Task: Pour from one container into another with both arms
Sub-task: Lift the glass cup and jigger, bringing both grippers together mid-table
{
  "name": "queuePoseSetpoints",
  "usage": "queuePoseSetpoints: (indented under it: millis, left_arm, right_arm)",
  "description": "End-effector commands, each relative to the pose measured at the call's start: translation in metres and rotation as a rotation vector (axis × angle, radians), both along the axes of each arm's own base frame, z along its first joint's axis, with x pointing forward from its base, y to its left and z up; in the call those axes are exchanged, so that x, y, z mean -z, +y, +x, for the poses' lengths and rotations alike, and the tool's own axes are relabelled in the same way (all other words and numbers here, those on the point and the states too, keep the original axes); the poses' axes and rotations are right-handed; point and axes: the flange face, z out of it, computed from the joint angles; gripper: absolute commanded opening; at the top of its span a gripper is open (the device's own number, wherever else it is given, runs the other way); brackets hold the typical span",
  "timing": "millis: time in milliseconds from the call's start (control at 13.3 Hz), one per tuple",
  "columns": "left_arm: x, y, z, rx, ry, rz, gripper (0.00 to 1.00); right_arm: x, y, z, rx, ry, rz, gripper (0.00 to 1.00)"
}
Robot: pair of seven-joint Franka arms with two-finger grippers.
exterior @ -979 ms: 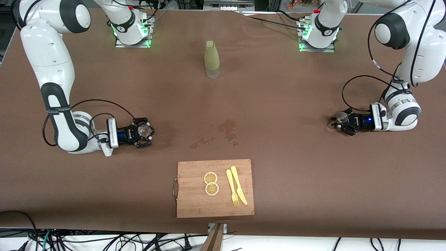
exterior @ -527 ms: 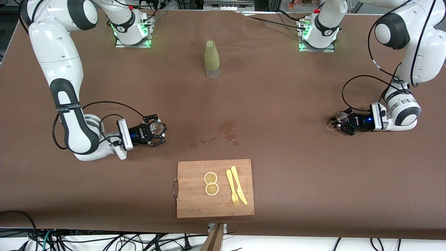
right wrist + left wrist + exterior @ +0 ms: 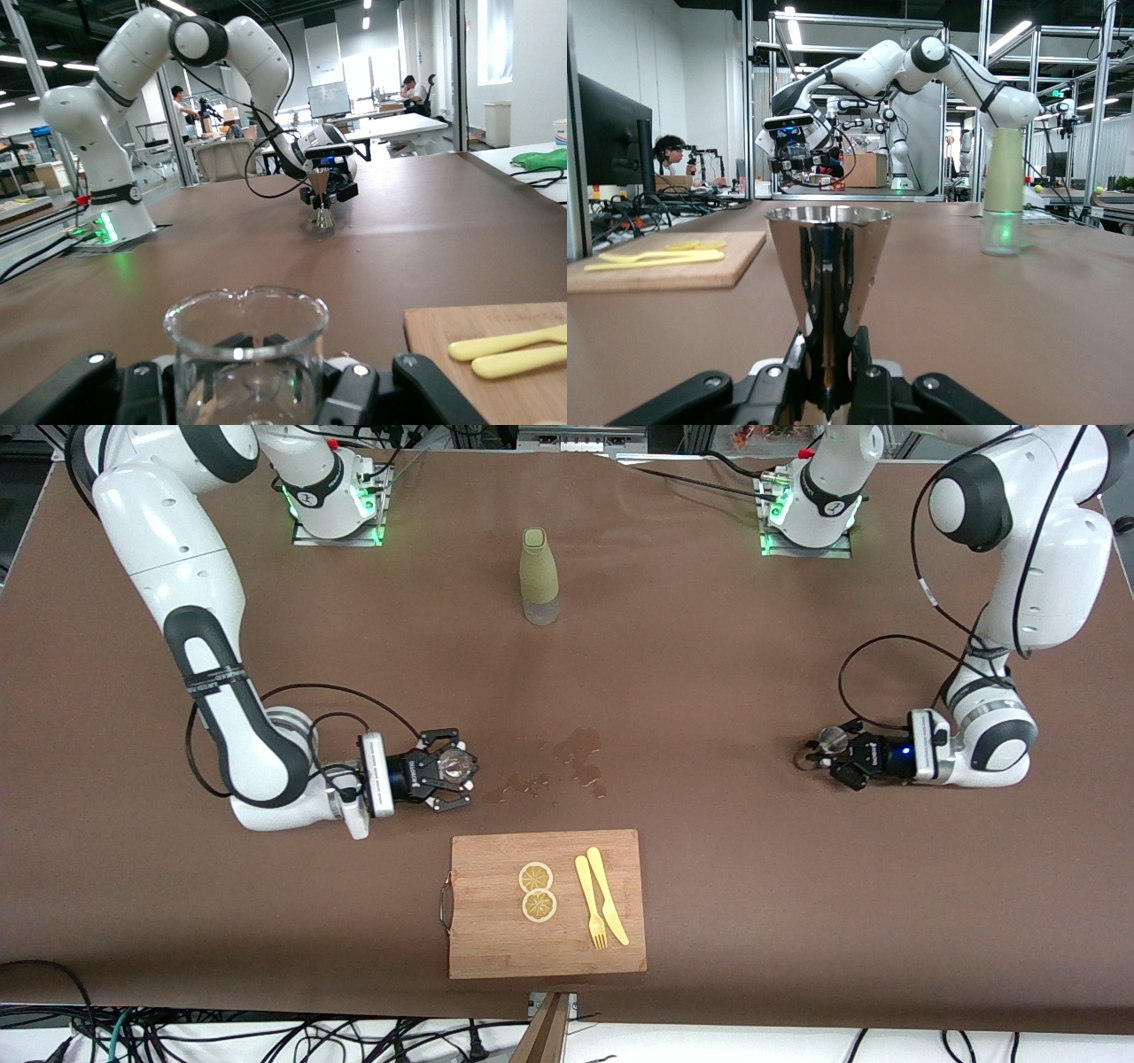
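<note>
Brown-covered table, lab racks at the back. Both pickups look done to me; the pour itself is still ahead of you.

Right gripper is pinched on the tiny clear glass cup, held upright over the table just beside the wet spill patch, with the bamboo cutting board closer to the front camera. Its wrist view shows a spouted rim, thin clear wall, and I can't tell if there's liquid in it.

Left gripper is clamped on the small silver steel hourglass-shaped jigger at its waist, upright, toward the left arm's end of the table. Polished cone, mouth up, contents not visible.

Cup and jigger are well apart, so you need to bring them together, then tip one over the other. Tall olive-green bottle stands untouched between the bases.
</note>
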Motion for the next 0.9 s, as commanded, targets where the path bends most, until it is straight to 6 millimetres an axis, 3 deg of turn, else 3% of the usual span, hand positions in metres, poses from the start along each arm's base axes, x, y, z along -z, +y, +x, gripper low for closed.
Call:
queuePoseSetpoints:
  millis: [0,301,527,828]
  left_arm:
    - [-0.015,-0.066,0.025,0.004,0.009,0.015,0.0]
    - [-0.013,-0.176,0.04,-0.003,0.082,0.036,0.0]
    - [-0.011,-0.244,0.036,-0.007,0.128,0.042,0.0]
    - [-0.012,-0.294,0.036,-0.027,0.13,0.06,0.0]
  right_arm:
    - [-0.014,0.035,-0.001,0.058,-0.017,-0.031,0.0]
    - [-0.035,0.091,-0.01,0.156,-0.005,-0.096,0.0]
    - [-0.044,0.138,-0.026,0.237,-0.014,-0.192,0.0]
    - [-0.057,0.18,-0.049,0.366,-0.035,-0.309,0.0]
